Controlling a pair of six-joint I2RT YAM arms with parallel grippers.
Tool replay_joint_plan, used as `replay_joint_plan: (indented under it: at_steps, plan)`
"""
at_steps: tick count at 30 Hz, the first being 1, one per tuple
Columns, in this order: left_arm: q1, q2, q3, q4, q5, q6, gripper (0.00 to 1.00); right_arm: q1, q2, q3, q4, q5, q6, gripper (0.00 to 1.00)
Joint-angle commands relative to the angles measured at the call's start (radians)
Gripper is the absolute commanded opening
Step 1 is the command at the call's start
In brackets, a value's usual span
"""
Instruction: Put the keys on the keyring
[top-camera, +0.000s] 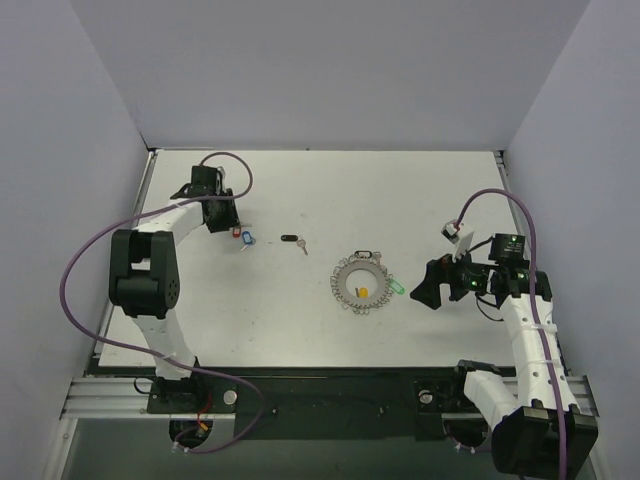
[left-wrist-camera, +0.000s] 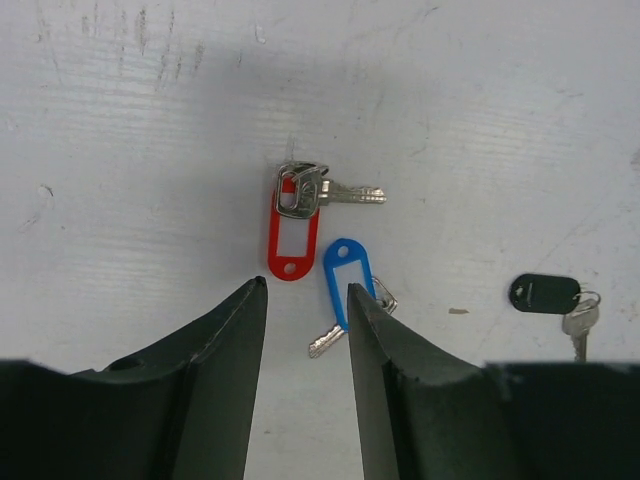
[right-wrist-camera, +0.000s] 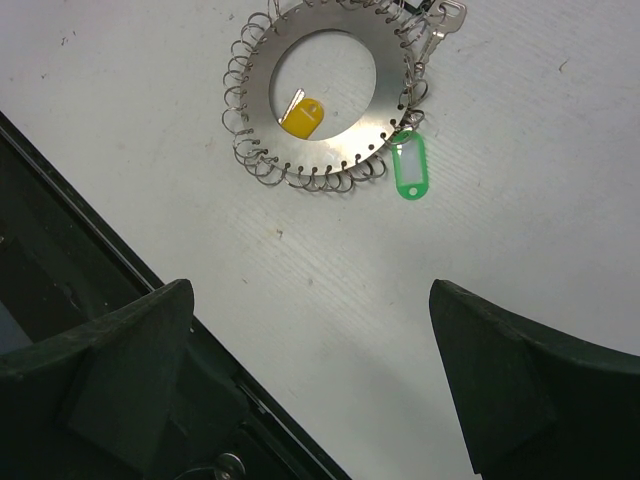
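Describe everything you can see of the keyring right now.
The keyring is a flat silver-grey metal disc with a round open centre, rimmed by many small wire loops. It lies flat on the white table. A yellow-tagged key lies inside its opening; a green tag sits at its rim, and a silver key lies at another edge. The open right pincer is apart from it.

The white worktop (top-camera: 300, 190) is carrying the keyring (top-camera: 362, 285), which is lying flat near its middle. A yellow-tagged key (right-wrist-camera: 300, 117) is resting inside the open centre and a green tag (right-wrist-camera: 408, 168) is lying at the rim. Well to the left, a red-tagged key (left-wrist-camera: 293, 235) and a blue-tagged key (left-wrist-camera: 348, 275) are lying just beside each other. A black-tagged key (left-wrist-camera: 545, 295) is lying between them and the ring.
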Motion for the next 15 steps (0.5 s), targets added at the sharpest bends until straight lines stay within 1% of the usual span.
replay_joint_plan:
  at_steps: [1, 10, 15]
  plan:
    - [0.012, 0.059, 0.097, -0.058, -0.011, 0.113, 0.47, -0.005, -0.006, -0.005, 0.001, -0.009, 0.000, 0.98]
    - [0.012, 0.064, 0.129, -0.047, 0.004, 0.183, 0.47, -0.005, 0.003, -0.002, 0.001, -0.008, -0.005, 0.99]
    - [0.020, 0.048, 0.123, 0.005, 0.096, 0.215, 0.48, -0.014, 0.000, -0.005, 0.001, -0.014, -0.009, 0.99]
